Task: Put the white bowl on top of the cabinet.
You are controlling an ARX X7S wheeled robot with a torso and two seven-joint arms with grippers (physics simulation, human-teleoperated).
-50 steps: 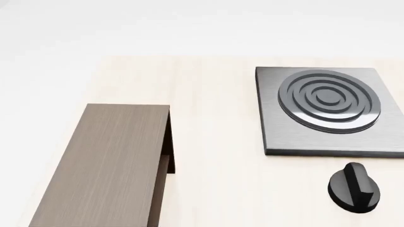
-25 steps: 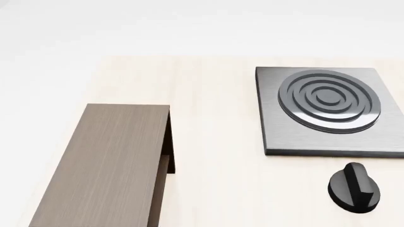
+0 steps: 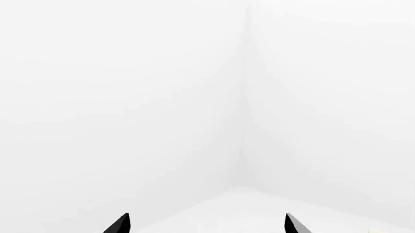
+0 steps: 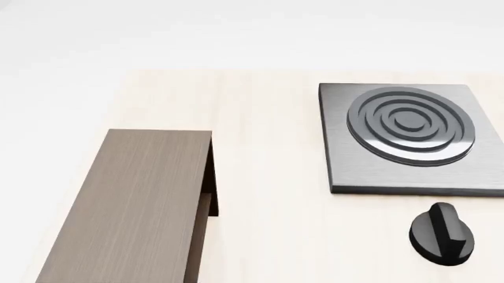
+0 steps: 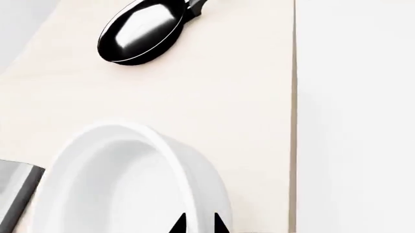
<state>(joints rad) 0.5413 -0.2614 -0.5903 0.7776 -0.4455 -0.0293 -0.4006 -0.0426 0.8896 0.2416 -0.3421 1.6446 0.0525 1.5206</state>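
Observation:
In the right wrist view the white bowl (image 5: 116, 184) stands upright on the pale wooden table, glossy and deep. My right gripper (image 5: 199, 224) sits at the bowl's rim. Its two dark fingertips are close together, one inside the rim and one outside, with the wall between them. The cabinet (image 4: 134, 200), grey-brown with a flat bare top, lies at the lower left of the head view. The bowl and both grippers are outside the head view. My left gripper (image 3: 206, 225) is open, its tips wide apart, facing only blank white walls.
A black frying pan (image 5: 139, 31) lies on the table beyond the bowl. The grey stove plate (image 4: 409, 135) with rings sits at the right of the head view, a black knob (image 4: 441, 234) in front of it. The table edge (image 5: 293, 97) runs close beside the bowl.

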